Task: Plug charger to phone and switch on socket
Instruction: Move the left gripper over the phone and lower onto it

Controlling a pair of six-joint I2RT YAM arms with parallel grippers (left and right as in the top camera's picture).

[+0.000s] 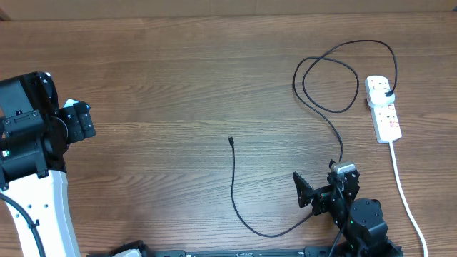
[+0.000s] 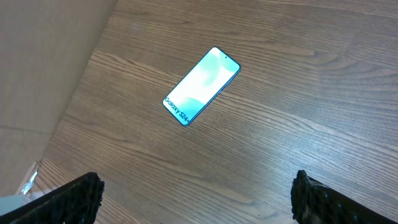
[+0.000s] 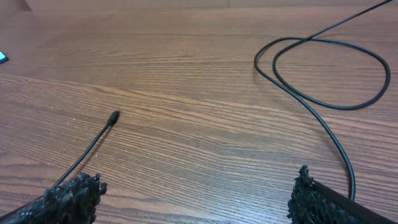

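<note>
Step in hand: nothing is picked up yet, so you're at the start, before the connector grab.

- Left gripper (image 2: pixel 196 186): jaws wide, empty, hovering over the phone (image 2: pixel 201 86). The phone lies flat on the table (image 1: pixel 178 86), screen up, at a diagonal. The overhead view shows only part of it.
- Right gripper (image 3: pixel 196 183): jaws wide, empty, low over the table and facing the connector tip (image 3: pixel 114 117).
- Charger (image 1: pixel 233 171): the cable runs from the tip back past the right gripper, loops once, and ends at the plug (image 1: pixel 386 91), which looks seated in the socket (image 1: pixel 388 123) at the far right. Can't tell the switch position.

Next move, my read: take the right gripper to the tip and pinch just behind it, aligned with the cable so the connector sticks out. Use the left gripper to pin the phone. The tip and the phone are well apart, so you'll have to drag slack. Watch that the loop doesn't snag. The white cord (image 1: pixel 401 185) isn't your cable.
</note>
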